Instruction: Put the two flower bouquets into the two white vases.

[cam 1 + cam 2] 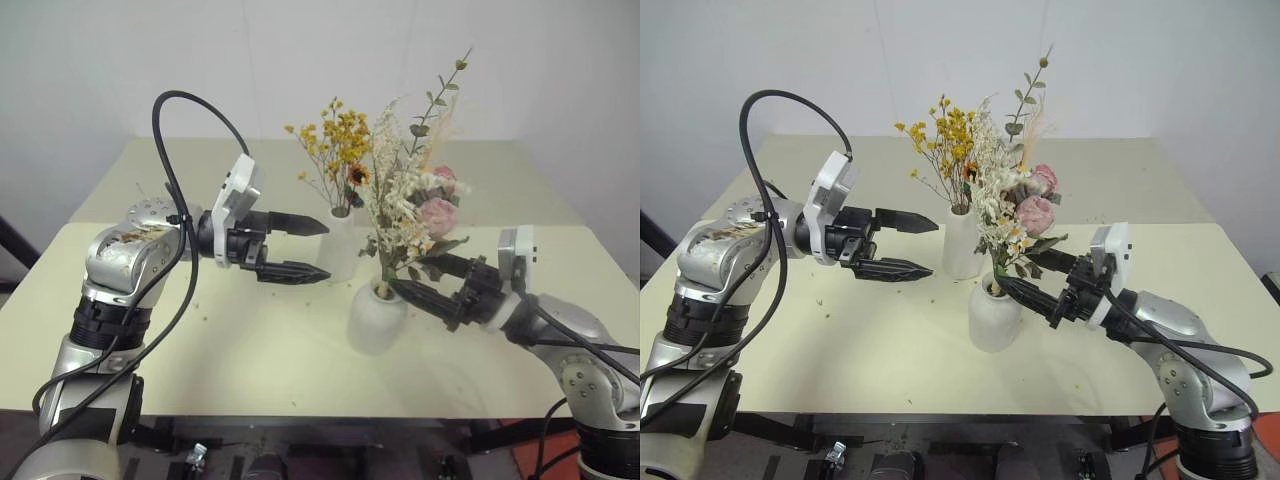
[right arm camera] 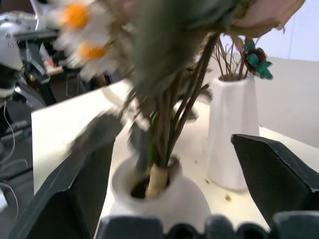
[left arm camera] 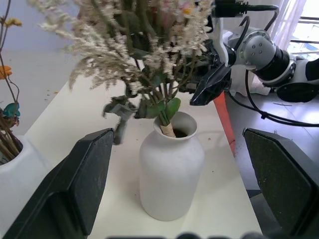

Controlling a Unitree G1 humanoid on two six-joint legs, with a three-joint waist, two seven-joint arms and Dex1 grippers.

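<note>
The cream table (image 1: 250,350) carries everything, and I use the squat round vase (image 1: 376,318) as the landmark; it stands near the middle of the table, toward the front edge.

The left gripper (image 1: 310,250) hangs above the table to the left of the squat vase, pointing toward it and level. Its two black fingers are wide apart and they hold nothing.

The right gripper (image 1: 418,280) is just to the right of the squat vase, at the height of its neck, pointing at the stems. Its fingers are spread apart too, one on each side of the stems, and they are not clamped on them.

The fuller bouquet (image 1: 415,205), with pink roses, cream sprigs and green leaves, stands with its stems inside the neck of the squat vase and rises above it, leaning a little to the right.

The tall narrow vase (image 1: 339,245) stands just behind the squat vase, slightly to its left.

The thin bunch of yellow flowers (image 1: 335,145) stands in this tall vase, behind and left of the landmark.
</note>
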